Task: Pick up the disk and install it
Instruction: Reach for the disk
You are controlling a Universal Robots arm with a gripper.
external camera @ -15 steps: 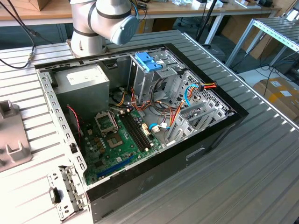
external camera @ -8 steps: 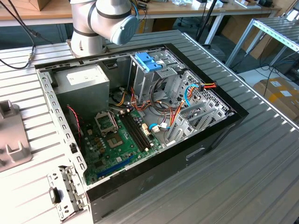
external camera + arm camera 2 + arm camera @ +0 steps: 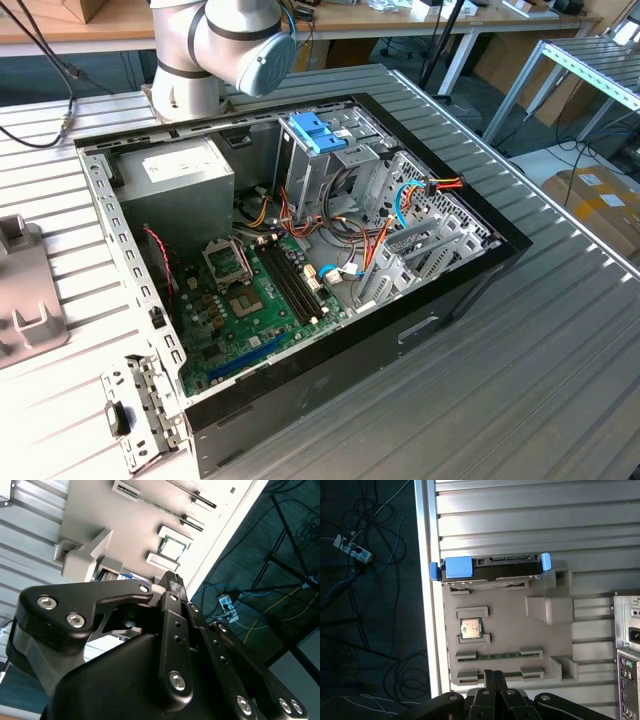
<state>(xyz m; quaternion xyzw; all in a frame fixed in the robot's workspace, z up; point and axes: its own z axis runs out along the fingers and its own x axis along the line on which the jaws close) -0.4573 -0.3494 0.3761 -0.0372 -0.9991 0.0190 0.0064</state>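
In the first wrist view the end effector [image 3: 493,674] hung with its fingers pressed together, holding nothing. The disk [image 3: 492,567] stood on edge in a grey fixture tray [image 3: 550,610] on the desk [image 3: 520,510], at the tray's end farthest from the end effector. A processor chip [image 3: 470,628] lay between them. The exterior view showed an open computer case [image 3: 330,370].

Grey arm [image 3: 200,50] upright at its base, black gripper [image 3: 493,672] empty, fingers [image 3: 175,611] pressed together.
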